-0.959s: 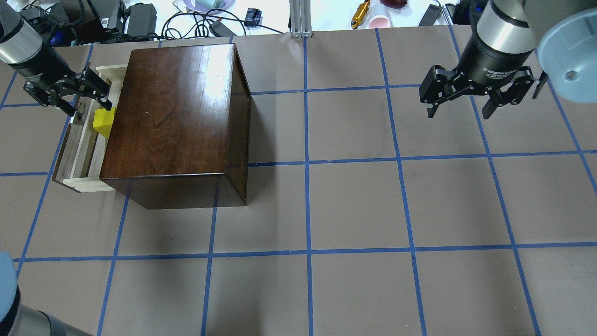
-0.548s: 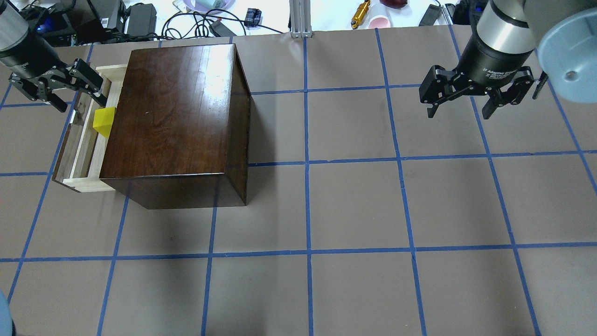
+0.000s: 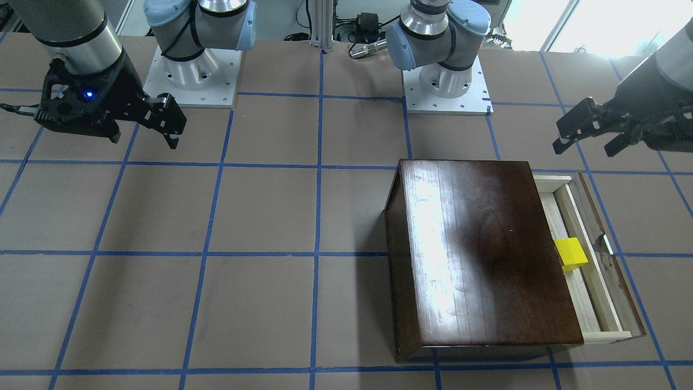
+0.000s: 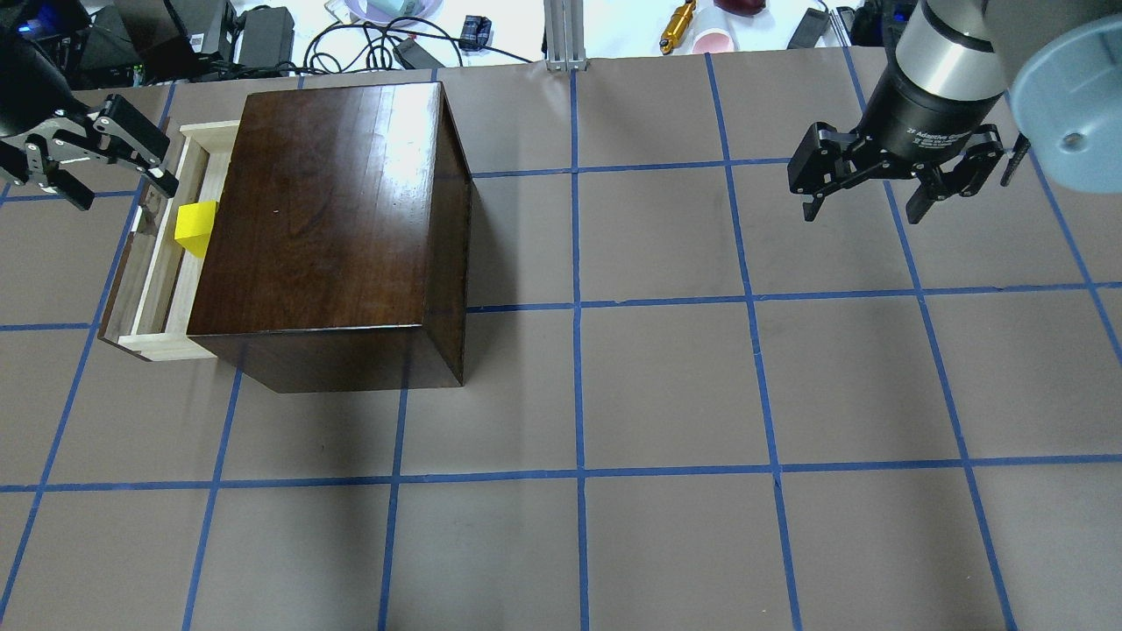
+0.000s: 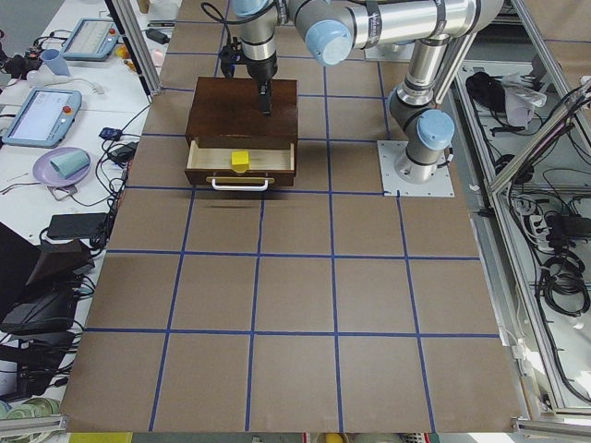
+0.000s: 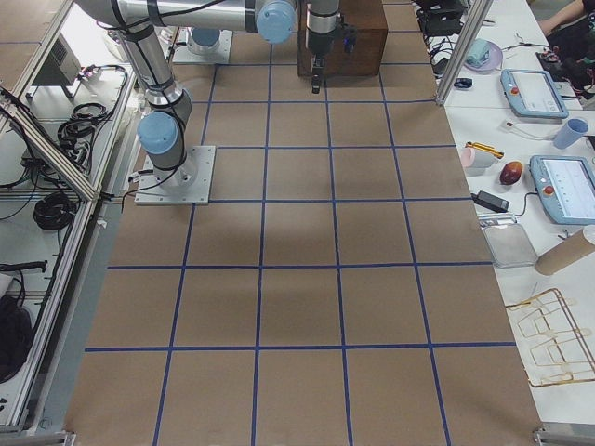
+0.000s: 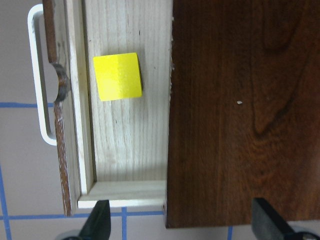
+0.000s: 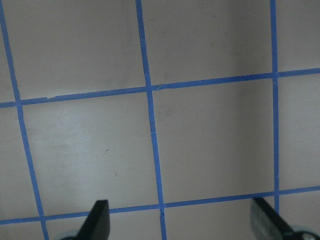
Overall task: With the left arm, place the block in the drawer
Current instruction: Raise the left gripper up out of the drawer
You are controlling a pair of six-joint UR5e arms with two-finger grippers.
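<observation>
The left pincer hangs spread wide and empty at the desk's 10 o'clock edge, above the far end of the drawer. The drawer stands pulled out of the dark wooden box toward 9 o'clock. It holds a single thing, the block, which rests flat on the pale floor about midway along, just beside the box's front. The placing looks done. The block reads as light, rigid and smooth-faced. If it needed lifting, two opposite flat sides taken from straight above would give the surest hold, since the drawer walls crowd it. Whether the box holds anything else is hidden. Far off at 2 o'clock, the right pincer hangs likewise fully spread over the desk, gripping nothing.
</observation>
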